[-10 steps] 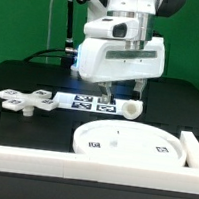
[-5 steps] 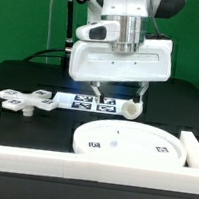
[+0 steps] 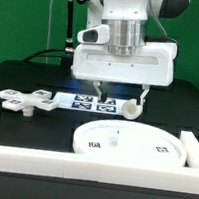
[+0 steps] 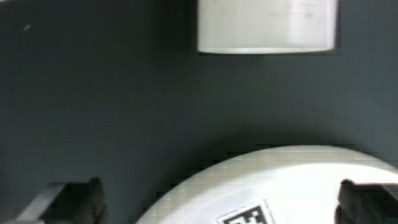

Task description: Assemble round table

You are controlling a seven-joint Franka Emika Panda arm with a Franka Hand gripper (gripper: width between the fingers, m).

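Note:
The large round rimmed disc (image 3: 132, 144) lies flat on the black table, near the front. The short cylinder leg (image 3: 132, 110) lies on its side just behind the disc. The cross-shaped base (image 3: 25, 100) lies at the exterior view's left. My gripper (image 3: 119, 93) hangs open and empty above the spot between leg and disc, with its fingers (image 3: 143, 95) apart and clear of both. In the wrist view the leg (image 4: 263, 25) shows at the top edge and the disc's rim (image 4: 302, 185) between the dark fingertips (image 4: 71, 202) of the gripper (image 4: 222, 205).
The marker board (image 3: 87, 103) lies behind the disc, beside the cross base. A long white border wall (image 3: 69, 165) runs along the table's front, with raised ends at both sides (image 3: 195, 150). A dark cable hangs at the back left.
The hand has turned about its wrist, so its broad side now faces the exterior camera, and the fingers stand wide apart. The parts have not moved.

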